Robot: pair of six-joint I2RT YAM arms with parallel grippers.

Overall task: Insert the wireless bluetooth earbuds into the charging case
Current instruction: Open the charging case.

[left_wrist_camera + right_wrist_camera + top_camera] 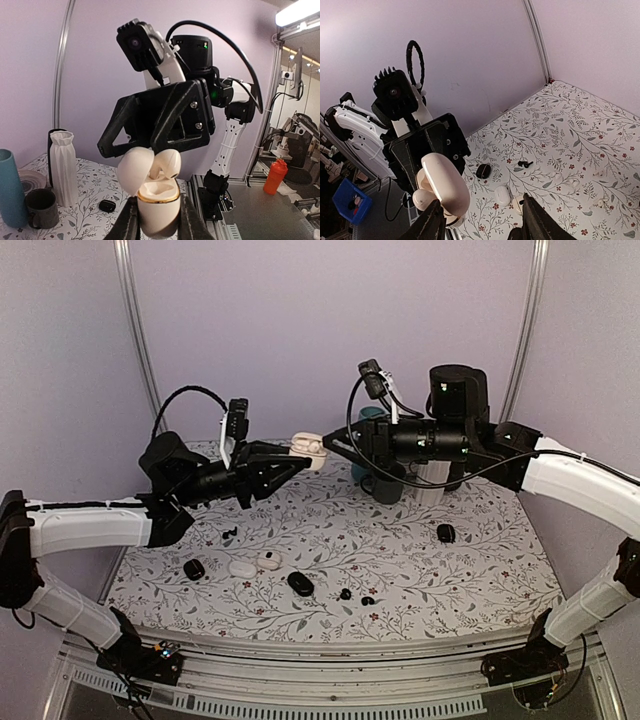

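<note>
Just right of the cream case (308,448), the right gripper (482,225) is held spread, with nothing seen between its fingers. The case is pinched low on its body by the left gripper (160,225), lid flipped open, mouth up, held clear of the table (480,570). Well below the case and toward the near side, two black buds (345,594) are seen loose on the table, just apart from each other, untouched. The buds are judged very light, hard and glossy, so slippery and easily flicked away. A gentle pinch across the rounded body is advised, straight from above, fingers narrowed first. A pale rounded piece is seen at the case mouth; whether a bud is already seated cannot be told.
</note>
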